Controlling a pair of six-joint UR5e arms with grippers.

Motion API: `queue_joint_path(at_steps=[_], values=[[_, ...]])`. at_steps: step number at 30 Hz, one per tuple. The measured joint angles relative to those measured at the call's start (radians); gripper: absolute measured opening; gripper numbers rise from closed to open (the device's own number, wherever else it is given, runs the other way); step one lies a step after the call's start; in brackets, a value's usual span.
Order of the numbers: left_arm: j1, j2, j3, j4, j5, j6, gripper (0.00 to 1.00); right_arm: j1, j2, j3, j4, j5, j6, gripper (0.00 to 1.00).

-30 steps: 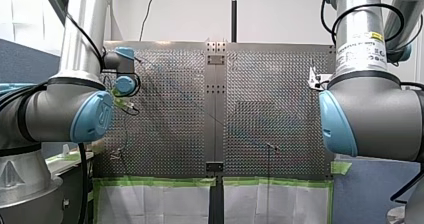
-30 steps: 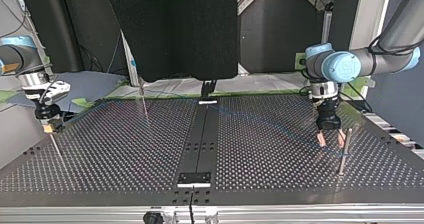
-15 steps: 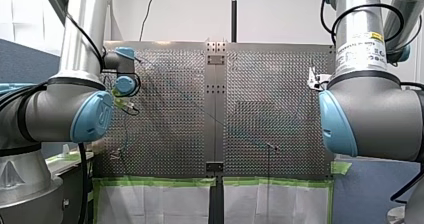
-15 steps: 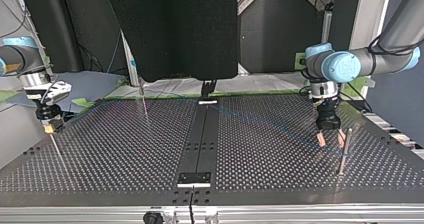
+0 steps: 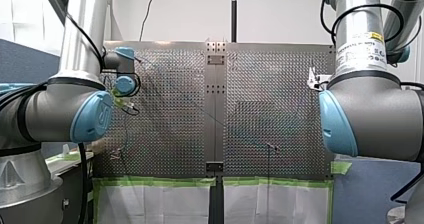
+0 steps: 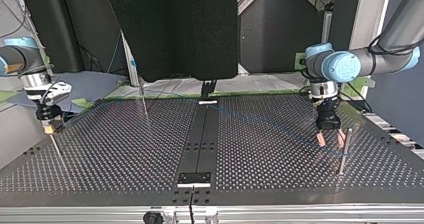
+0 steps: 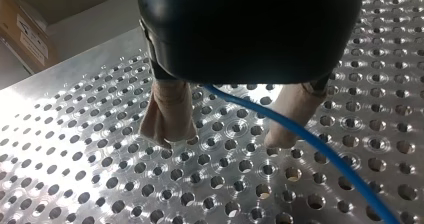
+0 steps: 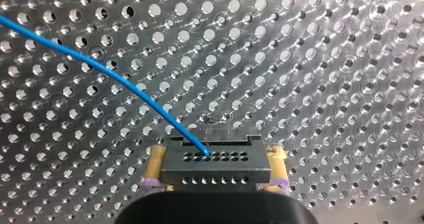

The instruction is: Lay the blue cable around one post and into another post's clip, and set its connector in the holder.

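Observation:
The thin blue cable (image 6: 280,132) runs low across the perforated table (image 6: 125,154). My right gripper (image 8: 215,156) is shut on the cable's black connector (image 8: 216,170), held between its yellow pads; in the top view that gripper (image 6: 49,127) hangs over the table's left edge, above a thin post (image 6: 56,149). My left gripper (image 7: 225,134) stands open just above the table, and the cable (image 7: 305,136) passes loosely between its beige pads. In the top view the left gripper (image 6: 331,141) is at the right, close beside a metal post (image 6: 343,151).
A third thin post (image 6: 144,101) stands near the table's far side. A dark centre strip (image 6: 200,139) carries a small black plate (image 6: 195,178) at the near edge and a white piece (image 6: 207,102) at the far edge. Green tape lines the far edge.
My right gripper has shifted very slightly with the connector. My left gripper stays in place, open around the cable.

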Motion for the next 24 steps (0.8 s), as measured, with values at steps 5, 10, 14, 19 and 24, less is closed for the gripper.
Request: queue_joint_path(at_steps=[5,10,14,19,24], values=[[-0.001,0.0,0.0,0.0,0.0,0.0,1.0,0.0,0.002,-0.001,-0.005,0.0,0.007,0.1],[-0.001,0.0,0.0,0.0,0.001,0.0,1.0,0.0,0.001,0.0,-0.006,0.0,0.008,0.1],[-0.001,0.0,0.0,0.0,0.001,0.0,1.0,0.0,0.001,-0.001,-0.006,0.0,0.008,0.1],[-0.002,0.0,0.0,0.0,0.001,0.001,1.0,0.001,0.002,-0.001,-0.006,0.001,0.008,0.16],[-0.002,0.0,0.0,0.0,0.0,0.002,1.0,0.003,0.001,-0.001,-0.006,0.008,0.008,0.46]])
